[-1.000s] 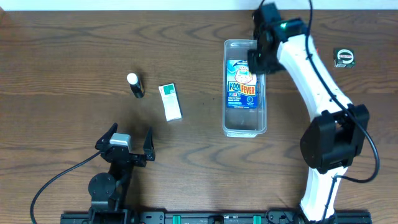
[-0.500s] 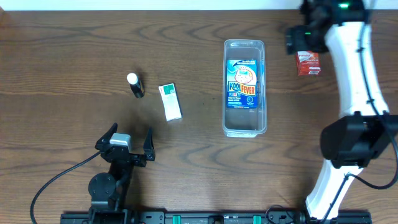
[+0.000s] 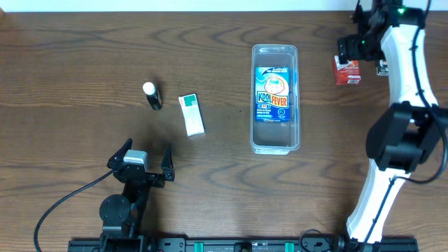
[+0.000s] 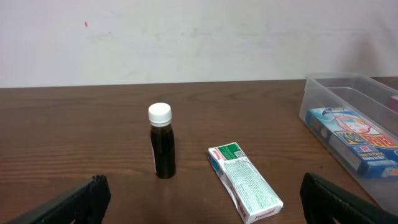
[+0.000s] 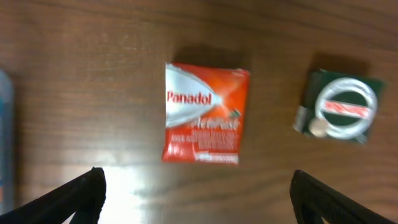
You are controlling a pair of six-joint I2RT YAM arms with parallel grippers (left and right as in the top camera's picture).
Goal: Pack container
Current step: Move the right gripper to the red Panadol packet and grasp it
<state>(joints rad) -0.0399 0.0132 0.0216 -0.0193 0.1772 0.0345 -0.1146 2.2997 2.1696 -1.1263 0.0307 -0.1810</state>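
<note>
The clear container [image 3: 274, 143] lies lengthwise at the table's middle with a blue printed box [image 3: 273, 94] flat inside it. My right gripper [image 3: 350, 52] hovers open at the far right, above a red Panadol packet [image 3: 347, 71]. In the right wrist view that packet [image 5: 205, 113] lies just ahead of the empty open gripper [image 5: 199, 193]. My left gripper [image 3: 143, 164] rests open near the front left, nothing in it. Ahead of this gripper [image 4: 202, 199] stand a dark bottle [image 4: 163, 149] and a white-green box [image 4: 244, 182], with the container [image 4: 348, 93] to the right.
A dark green packet with a white ring [image 5: 339, 107] lies right of the red one, partly under my right arm [image 3: 383, 66] from above. The bottle [image 3: 152, 96] and the white-green box [image 3: 190, 115] sit left of the container. The table's far edge runs close behind the right gripper.
My right arm has swung from the container's far end out to the right, above the red packet, and its jaws have opened. The left arm has not moved.
</note>
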